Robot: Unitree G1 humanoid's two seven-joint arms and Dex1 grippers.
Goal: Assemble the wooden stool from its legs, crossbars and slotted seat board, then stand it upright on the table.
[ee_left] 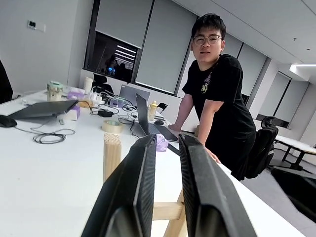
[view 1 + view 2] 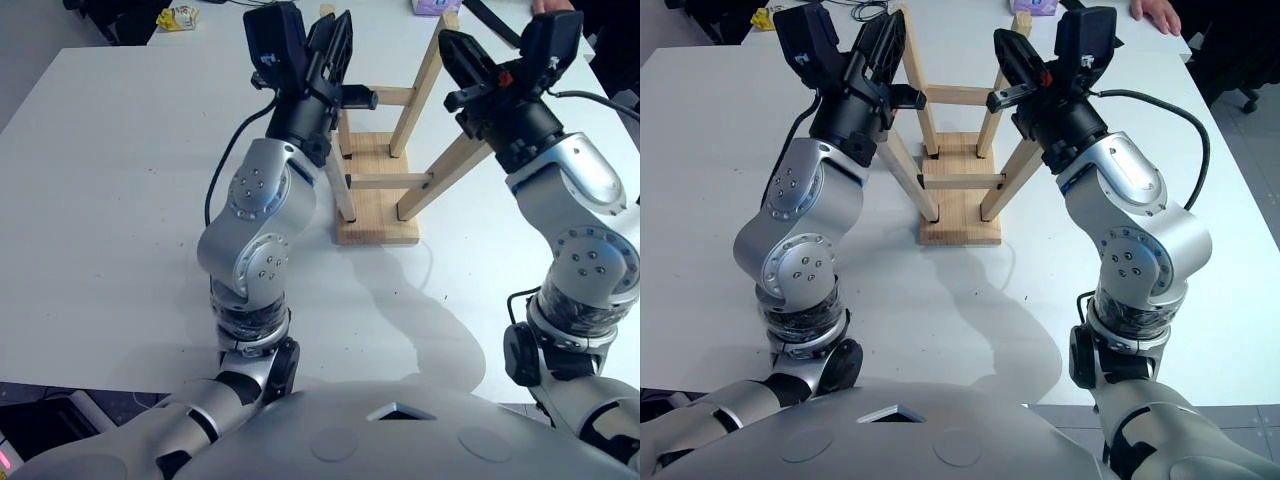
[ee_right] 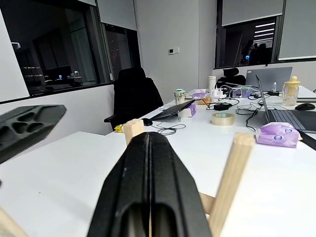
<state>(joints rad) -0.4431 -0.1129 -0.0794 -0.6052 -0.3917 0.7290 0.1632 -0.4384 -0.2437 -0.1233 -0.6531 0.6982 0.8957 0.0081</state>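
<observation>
Left eye view: the stool (image 2: 385, 181) sits upside down near the table's (image 2: 120, 180) middle, seat board (image 2: 377, 225) flat and legs (image 2: 425, 80) up. The left gripper (image 2: 338, 28), fingers narrowly parted and empty, hangs at its left side. The right gripper (image 2: 450, 45), fingers pressed together, is at its right.

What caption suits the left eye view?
Left gripper and right gripper flank the upturned wooden stool on the table.
</observation>
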